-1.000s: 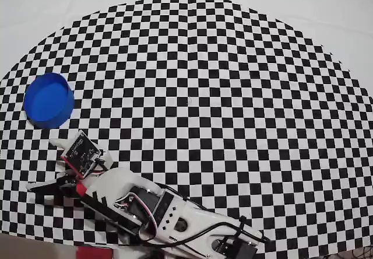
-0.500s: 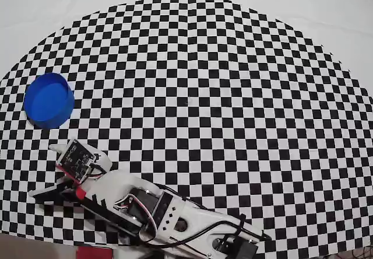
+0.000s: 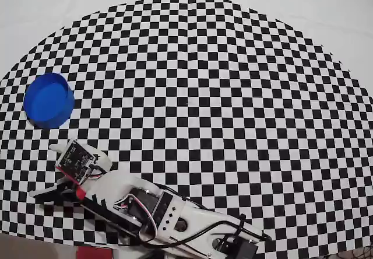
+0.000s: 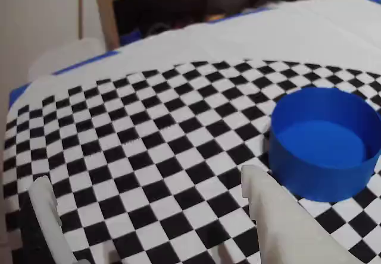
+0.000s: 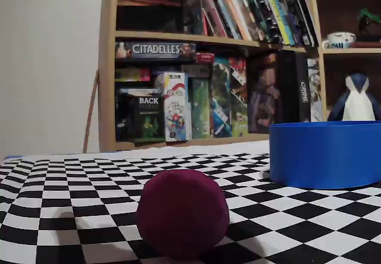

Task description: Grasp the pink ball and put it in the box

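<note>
Pulling back from the box point(image 3: 49, 100), your tool point(image 4: 149, 198) stayed spread and empty; the pink ball point(image 5: 183, 213) lay ungrasped.

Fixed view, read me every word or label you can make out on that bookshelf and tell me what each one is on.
"CITADELLES": on the long box lying flat on the upper shelf.
"BACK": on the dark box standing on the lower shelf; anything under it is too blurred.
"CRIME": possibly, running vertically down a black spine; uncertain.
The book spines on top and the other boxes are too small to read.
</note>
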Available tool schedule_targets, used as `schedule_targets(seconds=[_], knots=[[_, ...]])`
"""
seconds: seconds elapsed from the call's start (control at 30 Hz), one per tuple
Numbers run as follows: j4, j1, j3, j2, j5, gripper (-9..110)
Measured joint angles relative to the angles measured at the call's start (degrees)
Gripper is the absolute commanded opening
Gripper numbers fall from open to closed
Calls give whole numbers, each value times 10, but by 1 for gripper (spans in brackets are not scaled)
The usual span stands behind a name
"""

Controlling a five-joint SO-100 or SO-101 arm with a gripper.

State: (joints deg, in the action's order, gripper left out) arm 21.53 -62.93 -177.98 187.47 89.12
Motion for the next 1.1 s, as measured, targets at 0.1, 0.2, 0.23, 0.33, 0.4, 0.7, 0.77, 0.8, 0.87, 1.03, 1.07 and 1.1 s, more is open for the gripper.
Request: schedule_targets(seconds=[0.1,0.2,0.23,0.33,0.4,0.7,0.77,0.8,0.87,1.03,1.07,1.1], knots=[[0,0,0,-12,0,38],[0,0,2,-29,0,38],[0,0,4,-40,0,38],[-2,0,18,-78,0,38],[-5,0,21,-93,0,38],[-5,0,35,-123,0,38],[-5,2,51,-149,0,38],[-5,2,59,-165,0,38],[-5,2,78,-202,0,38],[-5,3,109,-273,0,38],[-5,3,110,-281,0,38],[-5,3,110,-288,0,38]])
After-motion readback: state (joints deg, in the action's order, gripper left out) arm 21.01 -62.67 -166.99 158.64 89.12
